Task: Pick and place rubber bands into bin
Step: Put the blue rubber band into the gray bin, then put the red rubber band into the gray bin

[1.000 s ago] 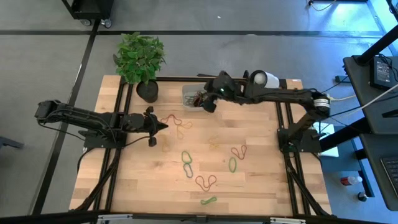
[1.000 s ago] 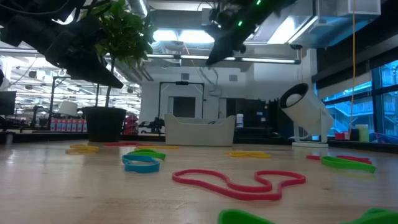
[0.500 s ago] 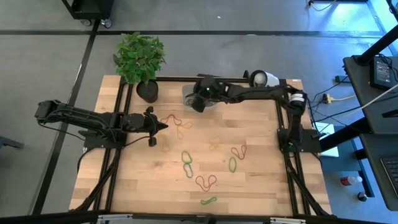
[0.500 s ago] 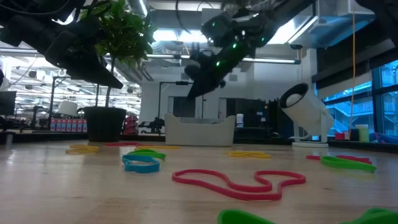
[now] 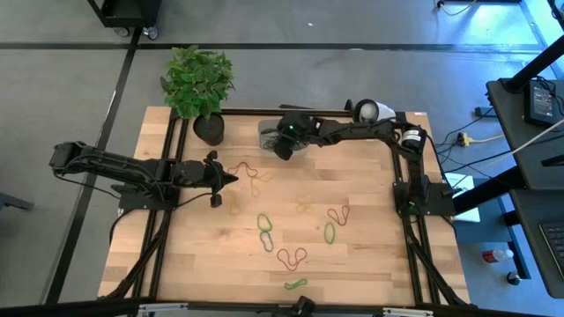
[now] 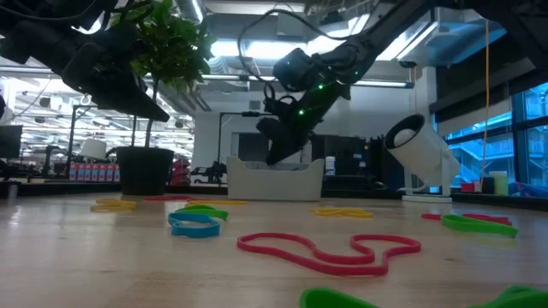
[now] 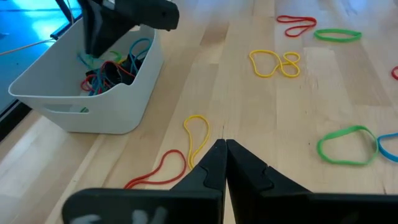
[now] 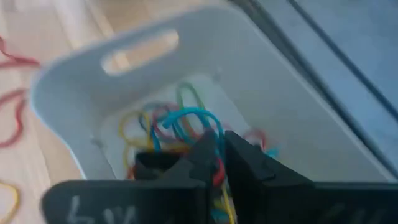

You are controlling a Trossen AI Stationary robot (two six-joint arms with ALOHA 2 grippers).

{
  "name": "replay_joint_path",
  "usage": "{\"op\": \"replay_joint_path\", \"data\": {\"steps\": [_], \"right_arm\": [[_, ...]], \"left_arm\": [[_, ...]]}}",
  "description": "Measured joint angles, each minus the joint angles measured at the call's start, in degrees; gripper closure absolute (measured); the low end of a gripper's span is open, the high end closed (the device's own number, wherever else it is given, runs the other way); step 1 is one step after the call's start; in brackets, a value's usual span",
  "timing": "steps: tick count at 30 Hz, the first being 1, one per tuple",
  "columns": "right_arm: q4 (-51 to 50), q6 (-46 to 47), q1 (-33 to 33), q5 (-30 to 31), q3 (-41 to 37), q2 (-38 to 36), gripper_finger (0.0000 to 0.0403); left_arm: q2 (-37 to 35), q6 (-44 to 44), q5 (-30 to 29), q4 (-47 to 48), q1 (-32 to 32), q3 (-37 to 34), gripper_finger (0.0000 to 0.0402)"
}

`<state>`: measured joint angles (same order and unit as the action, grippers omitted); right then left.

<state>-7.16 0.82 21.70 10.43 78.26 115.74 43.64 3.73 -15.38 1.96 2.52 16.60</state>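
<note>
The left gripper (image 5: 231, 179) hangs near the table's (image 5: 370, 264) left edge, its fingers pressed together and holding nothing. Loose rubber bands (image 5: 264, 231) lie across the middle. The right gripper (image 5: 280, 150) dips into the bin (image 5: 265, 132) at the far edge, fingers slightly apart with a blue rubber band (image 8: 186, 119) between them.

The pale slatted wooden bench (image 5: 264, 185) stands on a grey concrete floor (image 5: 352, 79) marked with dark tape lines. A green leafy potted plant (image 5: 199, 84) sits at one far corner. A dark desk (image 5: 538, 176) flanks one side. Beyond, fluorescent ceiling lights (image 6: 240, 51) and blue-tinted windows (image 6: 514, 128) are visible.
</note>
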Motion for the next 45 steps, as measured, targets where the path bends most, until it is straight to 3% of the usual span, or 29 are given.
{"op": "replay_joint_path", "data": {"steps": [7,12,17,22,28,35,40,45], "right_arm": [[-6.04,0.40,0.33,0.02,0.00,-0.27,0.0285],[-9.15,-1.46,0.32,0.31,-0.02,-2.04,0.0260],[-17.84,-2.46,-0.32,0.56,-0.07,-6.80,0.0271],[-22.72,-0.95,-3.10,0.82,-2.51,-13.25,0.0317],[-18.48,5.02,-10.32,5.30,-19.59,-27.66,0.0395],[-8.29,20.21,-21.37,6.07,-41.77,-47.06,0.0396],[7.70,24.65,-30.68,10.97,-56.31,-54.36,0.0398],[33.65,24.66,-37.02,14.20,-69.84,-53.26,0.0400]], "left_arm": [[0.00,0.00,0.00,0.00,0.00,0.00,0.0395],[0.00,0.00,0.00,-0.02,0.00,0.00,0.0398],[0.01,0.00,0.00,-0.21,0.01,0.00,0.0394],[0.00,0.00,0.00,-0.52,0.00,0.00,0.0396],[0.02,0.00,-0.01,-0.87,0.00,0.00,0.0397],[0.02,-3.21,-0.08,-4.87,0.02,0.02,0.0400],[0.01,-1.94,-1.93,-6.05,0.02,0.06,0.0399],[2.06,-1.29,-7.01,-4.05,0.00,0.83,0.0400]]}}
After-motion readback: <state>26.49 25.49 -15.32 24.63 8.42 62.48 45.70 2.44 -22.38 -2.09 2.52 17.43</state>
